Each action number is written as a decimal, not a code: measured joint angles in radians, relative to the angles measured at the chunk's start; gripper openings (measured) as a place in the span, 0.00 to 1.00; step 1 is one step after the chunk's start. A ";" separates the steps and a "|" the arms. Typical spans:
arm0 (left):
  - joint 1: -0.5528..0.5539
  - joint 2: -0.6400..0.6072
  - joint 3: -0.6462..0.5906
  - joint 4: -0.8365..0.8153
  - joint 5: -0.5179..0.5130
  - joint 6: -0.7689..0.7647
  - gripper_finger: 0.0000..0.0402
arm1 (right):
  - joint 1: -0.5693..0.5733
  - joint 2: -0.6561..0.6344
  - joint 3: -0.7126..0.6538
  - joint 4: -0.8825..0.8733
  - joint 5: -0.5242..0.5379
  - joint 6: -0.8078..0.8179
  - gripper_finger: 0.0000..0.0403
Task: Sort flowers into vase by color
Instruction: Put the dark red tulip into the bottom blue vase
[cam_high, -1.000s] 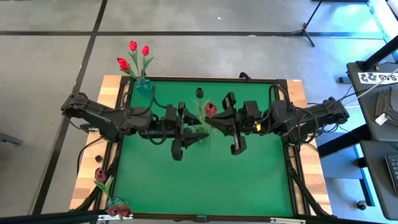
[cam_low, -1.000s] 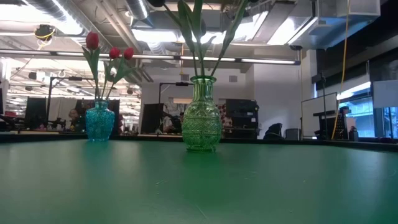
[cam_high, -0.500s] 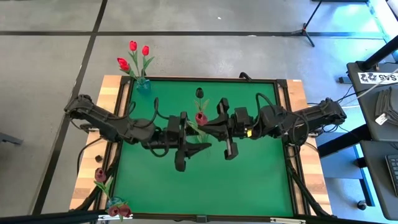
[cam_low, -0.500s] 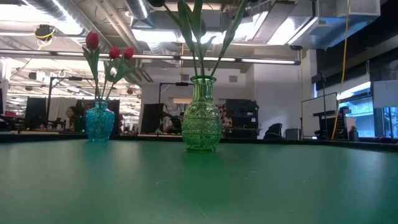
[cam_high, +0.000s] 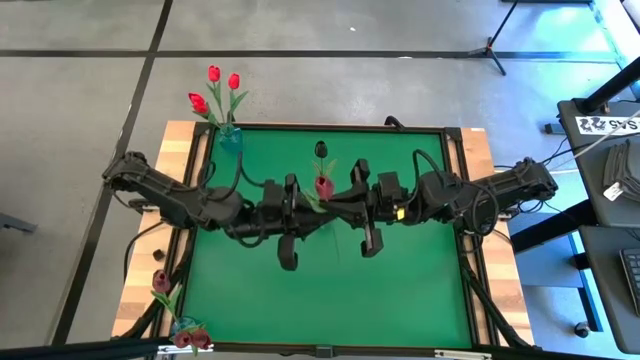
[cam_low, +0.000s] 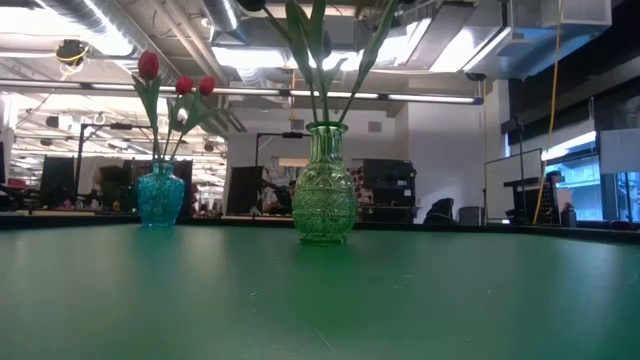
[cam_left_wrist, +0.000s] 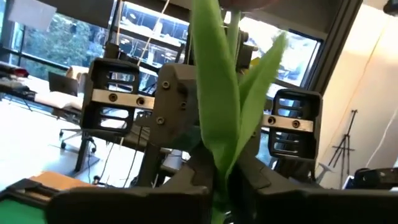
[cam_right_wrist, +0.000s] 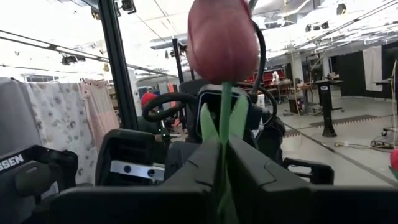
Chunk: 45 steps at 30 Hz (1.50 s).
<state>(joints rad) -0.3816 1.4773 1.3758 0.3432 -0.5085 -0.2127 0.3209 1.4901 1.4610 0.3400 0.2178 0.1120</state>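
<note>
A maroon tulip (cam_high: 324, 186) is held over the table's middle, between my two grippers, which meet tip to tip. My left gripper (cam_high: 309, 200) comes from the left and my right gripper (cam_high: 336, 198) from the right, both shut on its stem. The head (cam_right_wrist: 222, 43) stands above the right fingers. The green leaves (cam_left_wrist: 225, 99) rise above the left fingers. The stem's lower end is hidden. In the low view a green vase (cam_low: 325, 198) holds several stems, with a near-black head (cam_high: 320, 150) above it. Red tulips (cam_high: 213, 88) stand in a blue vase (cam_low: 160, 196). My left gripper (cam_left_wrist: 217, 200) pinches the tulip's stem at the base of its leaves (cam_left_wrist: 219, 177) between its two fingers, coming level from the table's left. The flower stands upright above the fingers. My right gripper (cam_right_wrist: 221, 186) pinches the stem a little below the head (cam_right_wrist: 222, 146), level from the right, across the stem.
A third vase (cam_high: 183, 328) with maroon tulips (cam_high: 160, 282) stands at the table's near left corner, the blue vase (cam_high: 230, 136) at the far left corner. The green mat (cam_high: 400, 290) lies bare toward the near and right sides. Wooden edging (cam_high: 478, 150) frames the mat.
My right gripper has carried the maroon tulip toward the table's left, the flower staying upright. My left gripper has come toward the tulip from the left and has shut on its stem.
</note>
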 joint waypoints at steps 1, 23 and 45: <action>0.002 0.000 0.000 -0.004 0.003 -0.014 0.04 | 0.000 -0.001 0.000 -0.001 0.001 0.000 0.09; -0.078 -0.292 0.000 -0.536 0.252 -0.195 0.00 | 0.040 -0.109 0.000 -0.203 0.117 0.000 0.74; -0.465 -0.499 0.001 -0.277 0.641 0.047 0.01 | 0.290 -0.030 -0.001 -0.282 0.687 0.303 0.67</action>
<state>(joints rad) -0.8467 0.9779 1.3765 0.0659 0.1328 -0.1660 0.6106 1.4596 1.4605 0.0577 0.9052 0.4146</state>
